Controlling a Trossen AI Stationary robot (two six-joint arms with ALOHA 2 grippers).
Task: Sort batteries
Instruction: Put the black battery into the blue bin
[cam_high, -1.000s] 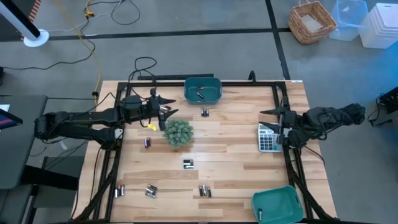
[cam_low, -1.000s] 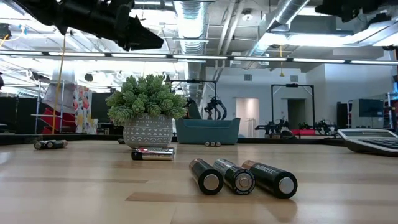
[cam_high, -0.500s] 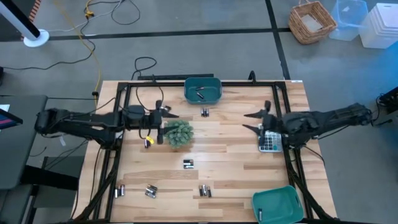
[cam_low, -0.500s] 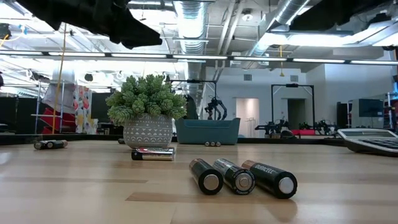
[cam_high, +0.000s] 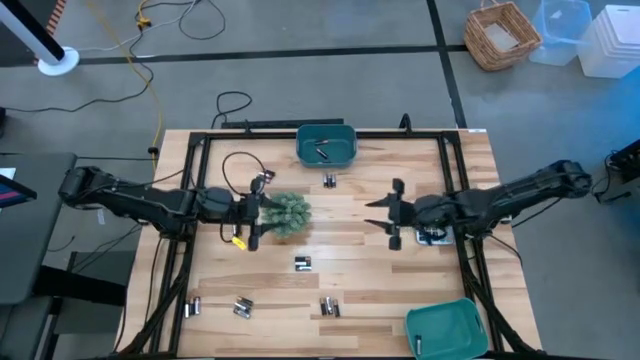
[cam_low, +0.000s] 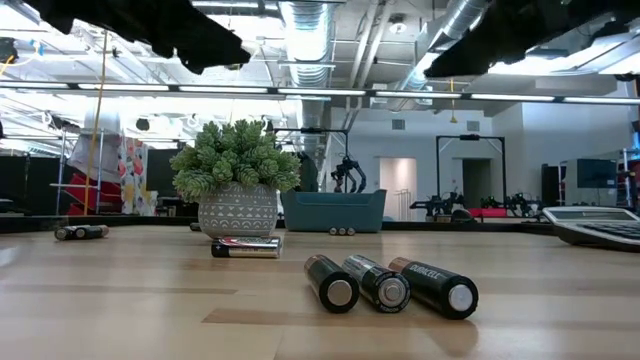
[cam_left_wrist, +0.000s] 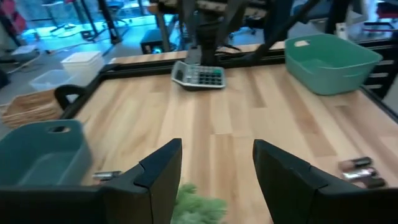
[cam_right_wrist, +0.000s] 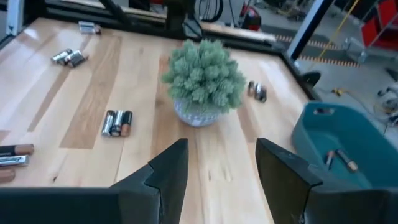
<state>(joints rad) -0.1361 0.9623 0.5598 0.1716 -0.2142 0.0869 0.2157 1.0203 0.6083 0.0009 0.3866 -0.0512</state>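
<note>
Batteries lie in small clusters on the wooden table: one cluster below the far teal bin, one at mid table, and others along the near edge. Three cells lie close in the low view. More lie inside the far bin. My left gripper hovers open just left of the potted plant, above the table. My right gripper hovers open right of centre, facing the plant. Neither gripper holds anything.
A grey calculator lies by the right edge, partly under my right arm. A second teal bin stands at the near right corner. A black frame rail rims the table. Bare wood shows between the plant and my right gripper.
My left gripper has moved toward the table's near edge and now sits beside the plant. My right gripper has travelled toward the table's left, away from the calculator and toward the centre. No battery has moved.
</note>
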